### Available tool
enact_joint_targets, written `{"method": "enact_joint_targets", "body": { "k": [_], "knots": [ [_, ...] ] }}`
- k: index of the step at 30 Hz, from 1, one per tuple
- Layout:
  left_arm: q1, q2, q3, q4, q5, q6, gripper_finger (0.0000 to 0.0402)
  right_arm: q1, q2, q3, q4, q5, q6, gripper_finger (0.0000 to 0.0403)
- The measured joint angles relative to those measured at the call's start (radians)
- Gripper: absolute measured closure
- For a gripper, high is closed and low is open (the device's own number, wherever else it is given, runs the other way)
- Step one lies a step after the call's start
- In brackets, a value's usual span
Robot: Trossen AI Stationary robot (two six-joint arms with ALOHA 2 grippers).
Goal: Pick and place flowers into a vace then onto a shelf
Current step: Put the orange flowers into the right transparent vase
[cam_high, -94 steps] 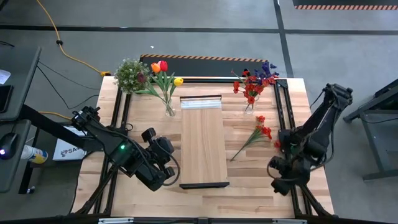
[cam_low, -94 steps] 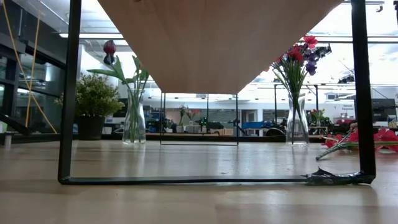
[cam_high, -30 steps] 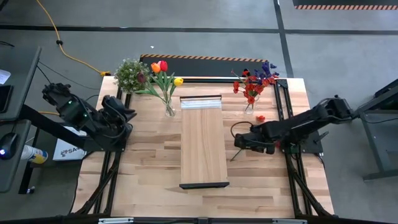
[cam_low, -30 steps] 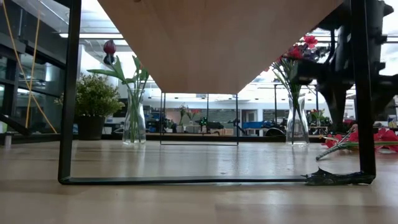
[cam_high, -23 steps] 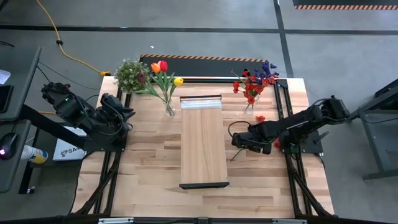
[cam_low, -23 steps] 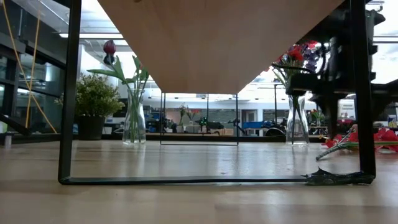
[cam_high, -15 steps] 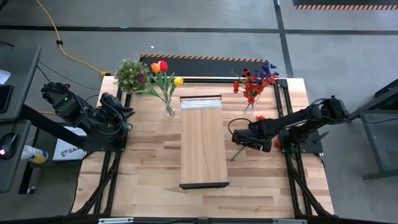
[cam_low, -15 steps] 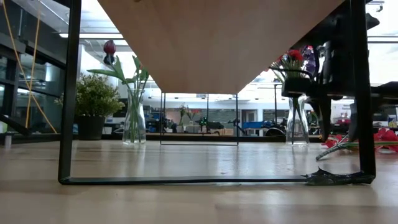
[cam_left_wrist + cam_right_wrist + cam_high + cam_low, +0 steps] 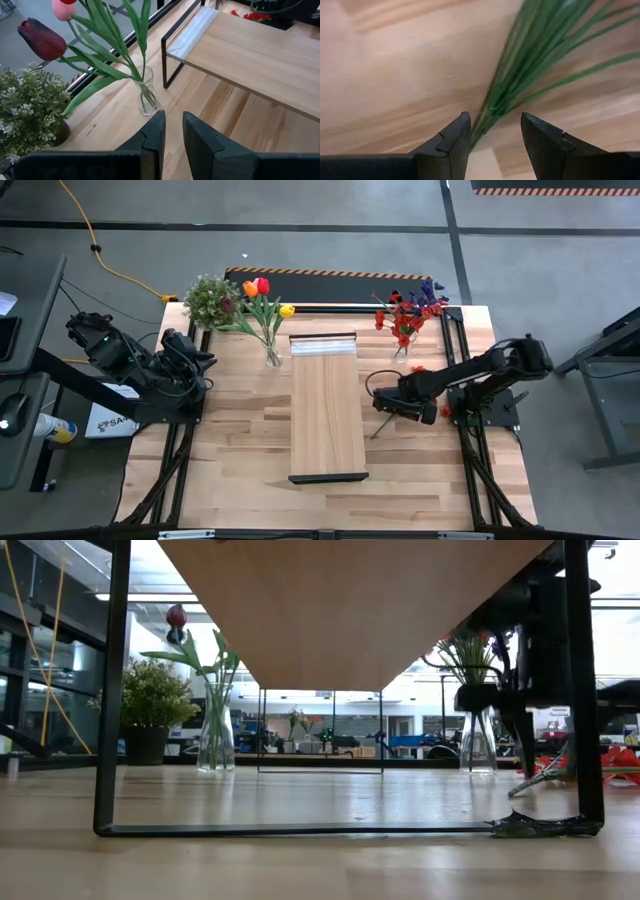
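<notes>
Flowers' stems (image 9: 510, 95) lie between the open right end effector (image 9: 492, 132).

Overhead looks straight down; low looks level under the shelf (image 9: 350, 610).

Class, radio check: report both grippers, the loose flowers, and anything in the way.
Right gripper open, low over loose flower stems, not gripping. Left gripper parked at table's left edge, fingers nearly closed, empty. Shelf bare. Nothing blocking.

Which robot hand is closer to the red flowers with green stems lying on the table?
Right. The right gripper hangs open just over the red flowers' green stems; the left gripper waits across the table.
</notes>
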Motion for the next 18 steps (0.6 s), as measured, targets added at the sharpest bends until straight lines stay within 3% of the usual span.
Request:
{"method": "enact_joint_targets", "body": {
  "k": [8,18],
  "knots": [
    [0.000,0.000,0.000,0.000,-0.001,0.000,0.0300,0.002,0.088,0.005,0.041,-0.005,-0.030,0.0238],
    [0.000,0.000,0.000,0.000,-0.008,0.000,0.0300,0.028,0.087,0.002,0.055,0.005,-0.065,0.0238]
  ]
}}
